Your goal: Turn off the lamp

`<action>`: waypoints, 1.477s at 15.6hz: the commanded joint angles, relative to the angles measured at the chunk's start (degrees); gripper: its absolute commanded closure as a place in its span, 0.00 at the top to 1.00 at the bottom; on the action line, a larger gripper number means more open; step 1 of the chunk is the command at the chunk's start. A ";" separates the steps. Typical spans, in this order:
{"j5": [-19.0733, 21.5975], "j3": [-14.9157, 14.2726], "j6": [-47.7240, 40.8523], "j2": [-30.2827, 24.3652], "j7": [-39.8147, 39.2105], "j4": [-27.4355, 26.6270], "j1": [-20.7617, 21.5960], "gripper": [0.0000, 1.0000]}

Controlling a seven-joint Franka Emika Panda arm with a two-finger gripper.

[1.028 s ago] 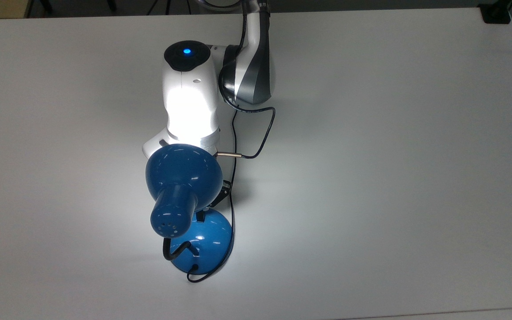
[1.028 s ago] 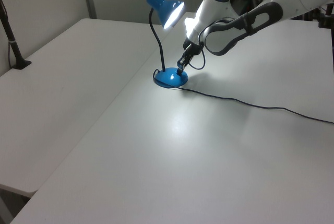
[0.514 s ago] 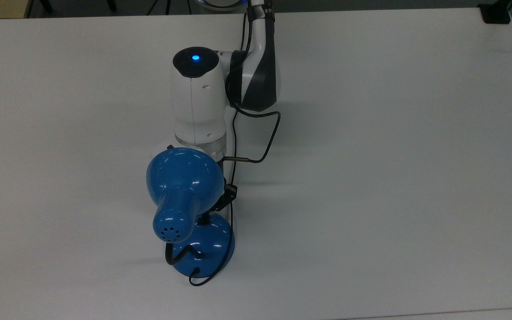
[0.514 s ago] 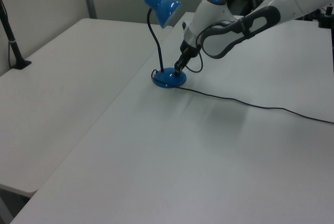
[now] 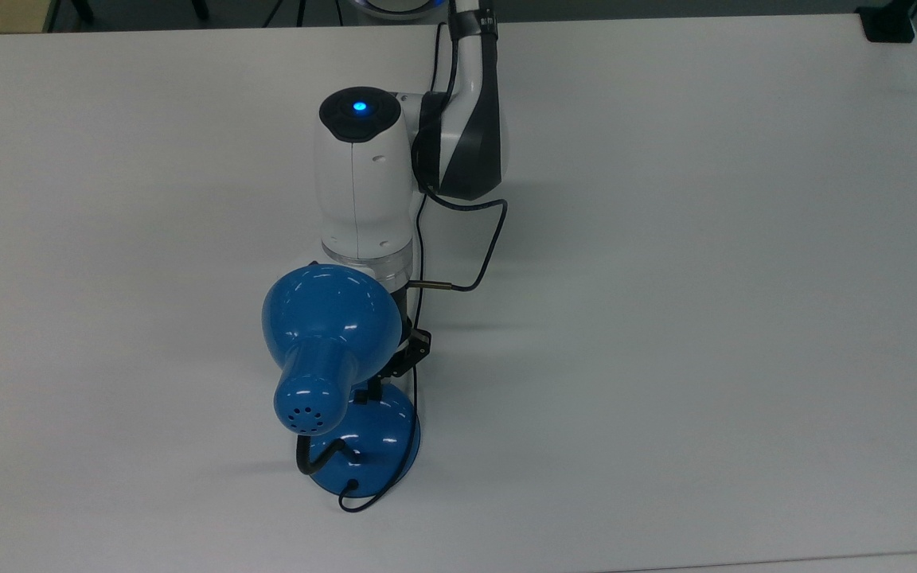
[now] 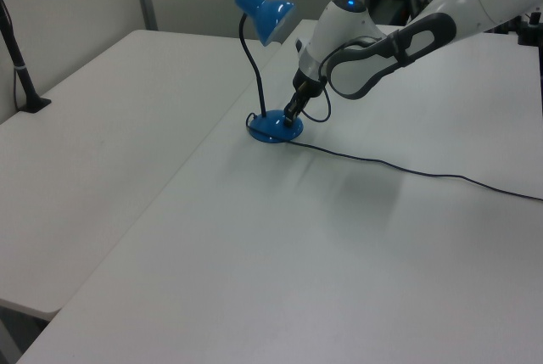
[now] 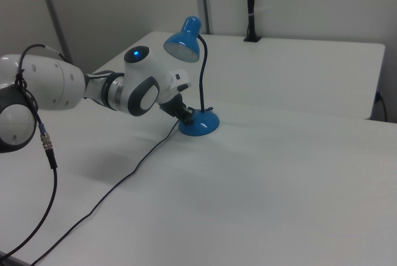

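The blue lamp stands on the white table (image 5: 665,318) with its light off. Its dome shade (image 5: 323,334) hangs over the arm's wrist, and its round base (image 5: 375,446) sits nearer the top view's bottom edge. A black gooseneck (image 6: 253,67) joins the two. My gripper (image 6: 290,114) is shut, with its tip down at the base's rim (image 6: 273,129) on the side toward the arm. In the right view the gripper (image 7: 186,115) touches the base (image 7: 200,124) from the right view's left. The shade hides most of the gripper in the top view.
The lamp's thin black cord (image 6: 407,169) trails across the table toward the left view's right. A black clamp (image 5: 888,24) sits at the top view's far right corner. A black post (image 6: 21,75) is clamped at the left view's left edge.
The lamp was lit one second ago and is now dark. The arm's wrist has drifted slightly to the top view's right while the gripper stayed at the base.
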 commanded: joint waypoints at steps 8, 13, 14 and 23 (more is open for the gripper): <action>-0.09 -0.62 -2.24 -9.18 0.08 -7.69 0.75 0.00; -3.15 -4.13 -31.45 -22.54 -0.63 -10.26 1.46 0.13; -6.30 -4.23 -37.44 -25.00 -0.55 -10.26 1.63 0.20; -12.92 -0.28 -55.87 -33.46 -1.07 -6.83 -6.35 1.00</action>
